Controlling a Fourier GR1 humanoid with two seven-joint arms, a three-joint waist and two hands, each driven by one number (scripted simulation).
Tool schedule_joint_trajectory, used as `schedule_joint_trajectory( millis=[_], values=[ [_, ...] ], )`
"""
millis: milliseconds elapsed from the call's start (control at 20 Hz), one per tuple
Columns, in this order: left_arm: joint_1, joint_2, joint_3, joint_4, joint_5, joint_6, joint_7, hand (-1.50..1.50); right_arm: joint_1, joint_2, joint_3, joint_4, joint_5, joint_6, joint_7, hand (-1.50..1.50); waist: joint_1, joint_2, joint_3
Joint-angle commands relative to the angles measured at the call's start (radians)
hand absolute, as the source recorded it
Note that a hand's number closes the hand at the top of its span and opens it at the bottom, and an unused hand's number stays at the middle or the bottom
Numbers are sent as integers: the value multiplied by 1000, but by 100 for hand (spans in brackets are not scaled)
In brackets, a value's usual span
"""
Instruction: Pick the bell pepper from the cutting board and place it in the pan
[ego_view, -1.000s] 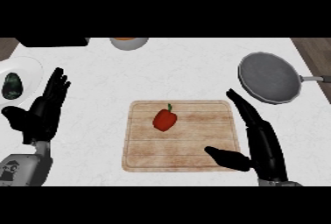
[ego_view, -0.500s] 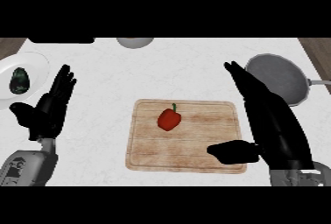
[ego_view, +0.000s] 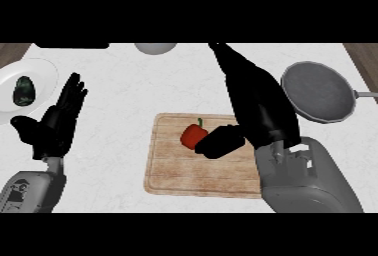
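Right hand (ego_view: 255, 100) over the cutting board (ego_view: 177, 172), fingers straight, thumb next to the bell pepper (ego_view: 193, 136) — closing off-centre could roll it away, short of the pan (ego_view: 319, 91).

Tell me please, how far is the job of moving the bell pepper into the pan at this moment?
Nothing looks finished yet: the bell pepper lies on the cutting board. In hand: the right hand is open beside the pepper, thumb next to it, not curled round it. Left: grasping, lifting and placing it in the pan. The left hand rests open at the left.
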Motion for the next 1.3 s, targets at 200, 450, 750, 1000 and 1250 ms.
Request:
schedule_joint_trajectory(
  millis=[200, 450, 750, 1000, 1250],
  values=[
    [-23, 39, 63, 4, 18, -56, 26, 0, -29, 111, 17, 118, 24, 56, 73, -150, -5, 0, 1],
    [-41, -25, 29, 55, -33, -17, -12, 0, -2, 127, 89, 211, 64, -46, 97, -150, -7, 2, 1],
    [-38, 1, 76, 50, 6, -66, -4, 0, 34, 127, 89, 233, 128, -65, 128, -150, -8, 0, 1],
    [-22, -24, 59, 25, -30, -47, -3, 0, 1, 128, 22, 296, 55, 10, 110, -150, -4, 1, 1],
    [-27, -74, 39, 48, -73, -24, -26, 0, 37, 128, 62, 354, 24, -24, 33, -150, -5, 1, 1]
  ],
)
